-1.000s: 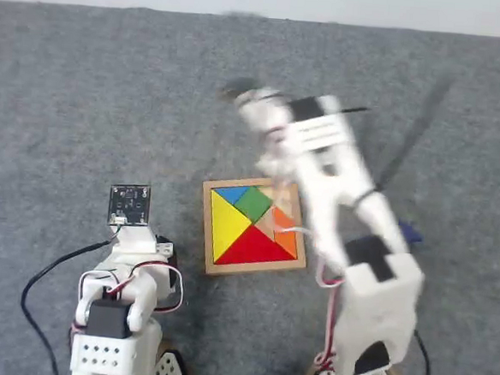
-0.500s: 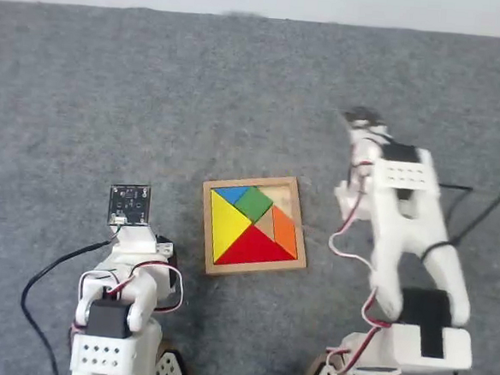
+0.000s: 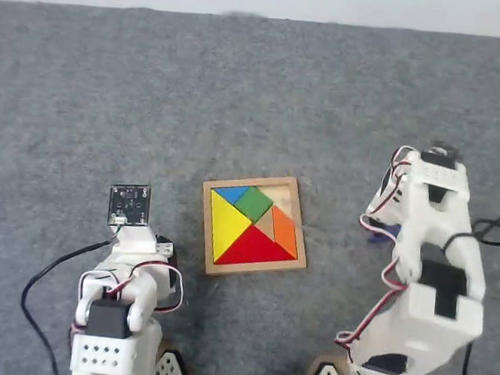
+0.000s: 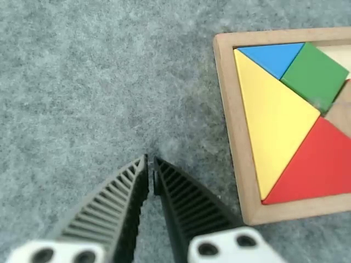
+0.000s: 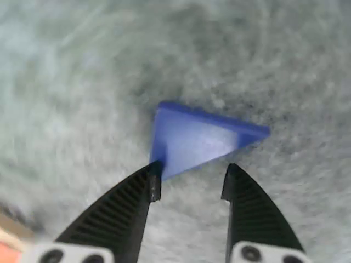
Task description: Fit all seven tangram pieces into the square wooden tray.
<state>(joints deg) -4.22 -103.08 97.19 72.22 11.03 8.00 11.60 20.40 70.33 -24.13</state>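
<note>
Down on the grey carpeted surface (image 3: 93, 99), the left fingers (image 4: 149, 161) are drawn together with only a thin slit between their tips, and they grip nothing. They point at bare carpet. The square wooden tray (image 4: 226, 115) lies past their tips and off to their right, near them but not touching.

Between the two arms sits that tray (image 3: 296, 185), turned slightly on the surface. A yellow triangle (image 3: 224, 224) fills the side nearest the left fingers. A red triangle (image 3: 256, 247) lies along the edge nearest the arms' bases. A light blue triangle (image 3: 231, 192) and a green square (image 3: 254, 202) sit along the far edge, and an orange piece (image 3: 285, 229) lies against the side nearest the right arm. Pale wood-coloured patches show in the far corner on that side and between the green square and the orange piece.

Further right, well apart from the tray, the right fingers (image 5: 193, 172) are spread open over the carpet. A dark blue triangle (image 5: 192, 137) lies flat just ahead of them, outside the tray. One tip meets a corner of it, the other stands off its edge, and part of the piece lies in the gap between them.
</note>
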